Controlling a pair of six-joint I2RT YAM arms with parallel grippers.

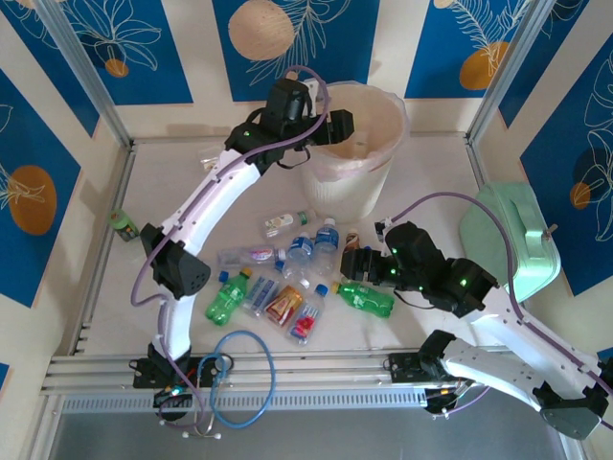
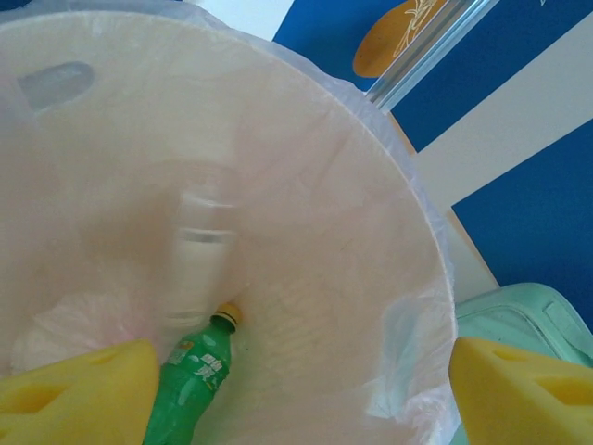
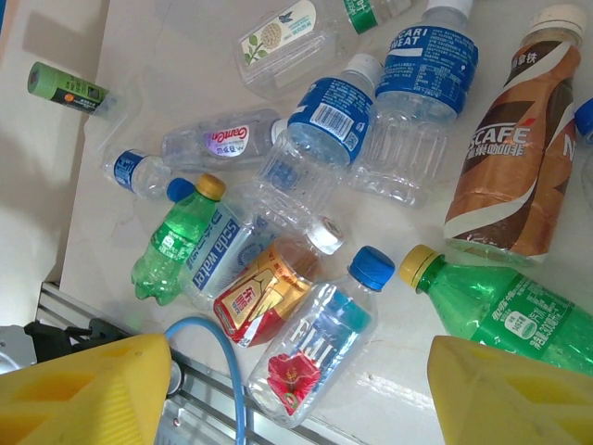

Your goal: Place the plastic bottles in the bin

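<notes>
My left gripper hangs over the mouth of the bin, open, with nothing between its yellow pads. Inside the bin a clear bottle shows as a blur, and a green bottle with a yellow cap lies near the bottom. Several plastic bottles lie in a heap on the table. My right gripper is open above the heap's right side. Below it are a blue-capped clear bottle, a green bottle and a brown coffee bottle.
A mint-green rounded box stands at the right edge. A small green bottle lies apart by the left rail. A blue cable loop crosses the metal rail at the front edge, close to the heap.
</notes>
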